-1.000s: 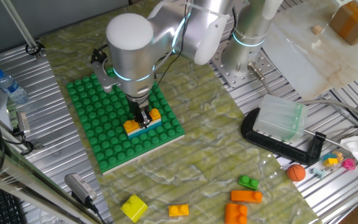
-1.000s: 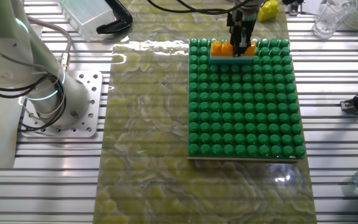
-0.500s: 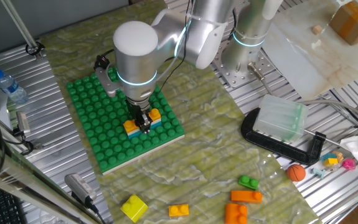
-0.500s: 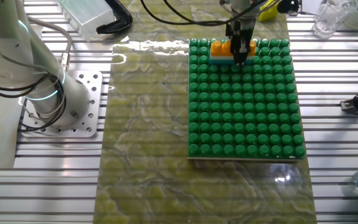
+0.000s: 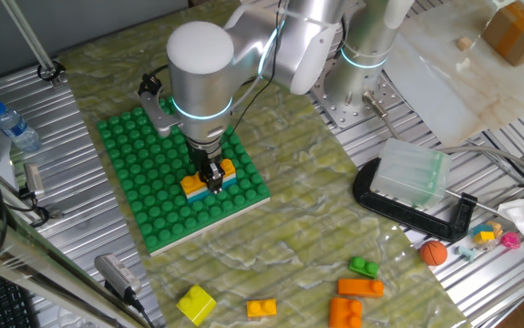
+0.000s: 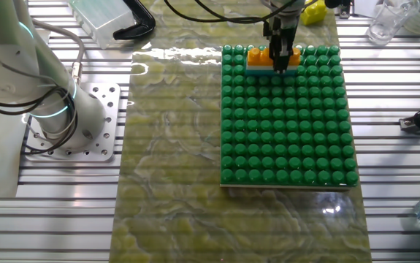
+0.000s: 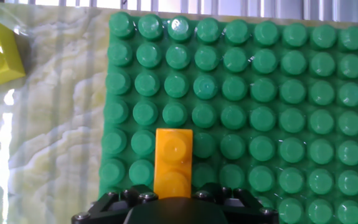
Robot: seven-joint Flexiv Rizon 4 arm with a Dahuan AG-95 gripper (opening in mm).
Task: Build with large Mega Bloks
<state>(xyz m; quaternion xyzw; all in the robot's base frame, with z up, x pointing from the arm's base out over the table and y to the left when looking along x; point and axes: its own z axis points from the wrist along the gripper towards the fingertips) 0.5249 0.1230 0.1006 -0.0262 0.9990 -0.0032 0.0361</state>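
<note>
An orange brick (image 5: 227, 168) sits stacked on a teal brick (image 5: 231, 179) near the right edge of the green studded baseplate (image 5: 152, 182). My gripper (image 5: 213, 181) points straight down with its fingers open across the middle of the orange brick (image 6: 257, 55). In the hand view the orange brick (image 7: 174, 155) runs out from under the dark hand housing (image 7: 166, 211), and the fingertips are hidden. Loose bricks lie on the mat at the front: a yellow one (image 5: 196, 303), a small orange one (image 5: 262, 309), two orange ones (image 5: 360, 288) and a green one (image 5: 364, 268).
A small orange ball (image 5: 434, 252) lies right of the loose bricks. A black clamp holding a clear box (image 5: 412, 173) sits at the right. A water bottle (image 5: 15, 128) lies left of the baseplate. The arm's base (image 6: 56, 102) stands beside the mat.
The arm's upper joint has shifted slightly to the right and upward. The fingers have opened at the orange brick, and the stack has not moved.
</note>
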